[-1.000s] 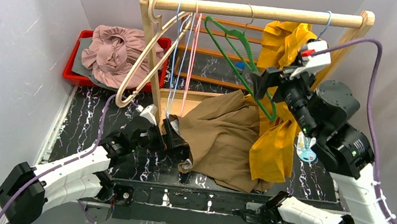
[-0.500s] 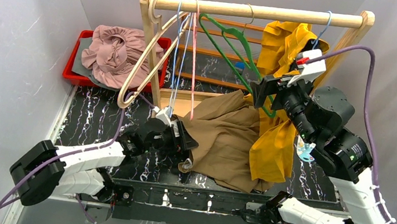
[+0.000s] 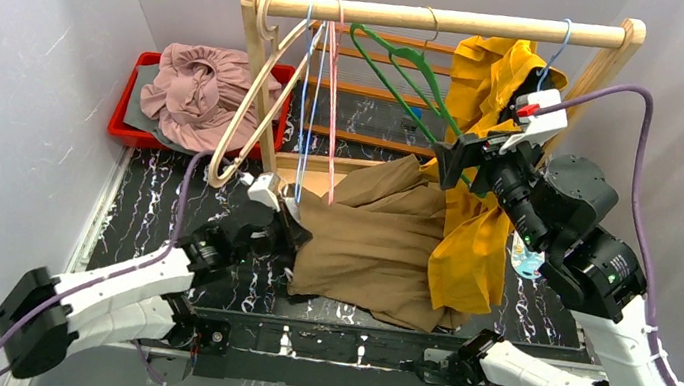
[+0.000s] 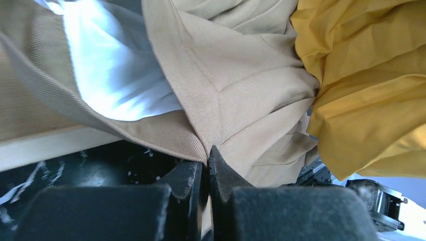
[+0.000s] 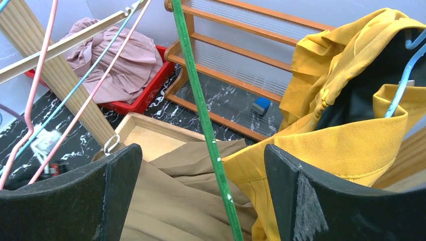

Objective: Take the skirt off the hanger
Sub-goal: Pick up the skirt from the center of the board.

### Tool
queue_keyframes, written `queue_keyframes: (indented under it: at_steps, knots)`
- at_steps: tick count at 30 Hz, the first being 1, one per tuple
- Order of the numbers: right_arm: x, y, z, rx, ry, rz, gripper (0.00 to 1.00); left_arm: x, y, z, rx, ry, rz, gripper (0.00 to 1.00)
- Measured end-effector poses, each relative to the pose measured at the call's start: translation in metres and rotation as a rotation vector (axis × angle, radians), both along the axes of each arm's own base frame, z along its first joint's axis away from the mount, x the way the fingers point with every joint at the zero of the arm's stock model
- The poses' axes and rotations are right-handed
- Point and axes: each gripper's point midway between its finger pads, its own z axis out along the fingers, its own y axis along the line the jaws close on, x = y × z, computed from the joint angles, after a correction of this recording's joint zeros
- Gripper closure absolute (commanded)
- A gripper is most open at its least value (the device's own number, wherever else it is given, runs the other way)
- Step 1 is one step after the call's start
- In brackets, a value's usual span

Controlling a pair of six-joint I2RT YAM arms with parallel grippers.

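Note:
The tan skirt (image 3: 381, 244) lies crumpled on the dark marbled table, off the green hanger (image 3: 406, 71), which hangs empty on the wooden rail (image 3: 463, 20). My left gripper (image 3: 293, 227) is at the skirt's left edge. In the left wrist view that gripper (image 4: 206, 160) is shut on a fold of the tan skirt (image 4: 241, 75). My right gripper (image 3: 459, 159) is raised beside the hanger. In the right wrist view it (image 5: 201, 150) stands wide open with the green hanger's bar (image 5: 198, 90) passing between its fingers, above the skirt (image 5: 171, 201).
A yellow garment (image 3: 472, 242) hangs on a blue hanger (image 3: 564, 32) right of the skirt. A wooden hanger (image 3: 259, 111) and thin pink and blue hangers (image 3: 332, 91) hang at the rail's left. A red bin (image 3: 121, 117) holds pink cloth (image 3: 196, 87).
My left gripper has shut on the skirt's left edge and drawn it slightly left and back. The green hanger has swung a little; my right gripper shifted slightly, still open.

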Motion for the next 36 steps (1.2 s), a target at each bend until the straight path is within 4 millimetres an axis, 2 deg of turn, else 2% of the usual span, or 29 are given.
queue_keyframes:
  at_steps: [3,7,14,20,23,26,33,36]
  knots:
    - [0.000,0.000,-0.002,-0.003,0.003,-0.001,0.02,-0.007,0.022,0.017,0.046,-0.069,0.002,1.00]
    - [0.001,0.000,-0.002,-0.004,0.002,-0.001,0.02,-0.009,0.045,0.031,0.075,-0.104,-0.005,1.00]
    - [0.005,0.004,-0.005,-0.013,0.009,-0.006,0.02,0.006,0.082,0.036,0.044,-0.083,0.026,1.00]
    - [0.010,0.005,-0.010,-0.028,0.023,-0.020,0.02,0.027,0.120,0.029,-0.030,0.005,0.097,1.00]
    - [0.010,0.003,-0.010,-0.031,0.021,-0.027,0.02,0.026,0.124,0.034,-0.027,0.038,0.099,1.00]
    - [0.012,0.003,-0.009,-0.050,0.012,-0.029,0.02,0.026,0.132,0.053,0.003,0.022,0.134,1.00]
    - [0.015,0.011,-0.004,-0.042,-0.035,0.001,0.02,0.027,0.176,0.119,0.148,-0.088,0.323,1.00]
    - [0.010,0.014,-0.004,-0.023,-0.047,0.032,0.02,0.029,0.193,0.137,0.222,-0.089,0.382,1.00]
